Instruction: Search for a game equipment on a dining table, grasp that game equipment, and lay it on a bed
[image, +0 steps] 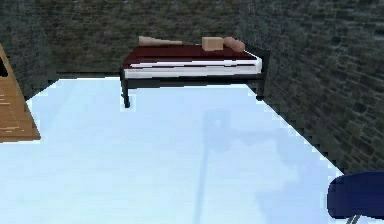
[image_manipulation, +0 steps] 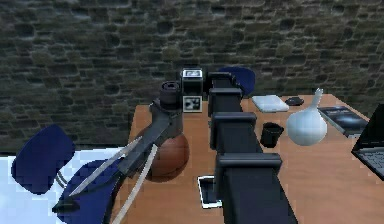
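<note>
Arm side view is showing me the gripper (image_manipulation: 160, 108) reaching out by the dining table (image_manipulation: 330, 180); I cannot tell whether it is grasping anything. A brown basketball (image_manipulation: 172, 155) is sitting on the table just below the gripper, and its grey body and pale fingers are slanting away to the lower left. White squares (image_manipulation: 190, 86) bearing black marks are showing just right of it. Forward view is giving me the bed (image: 190, 68).

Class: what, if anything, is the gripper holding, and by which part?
It cannot be told: a brown ball sits on the table right by the gripper.
</note>
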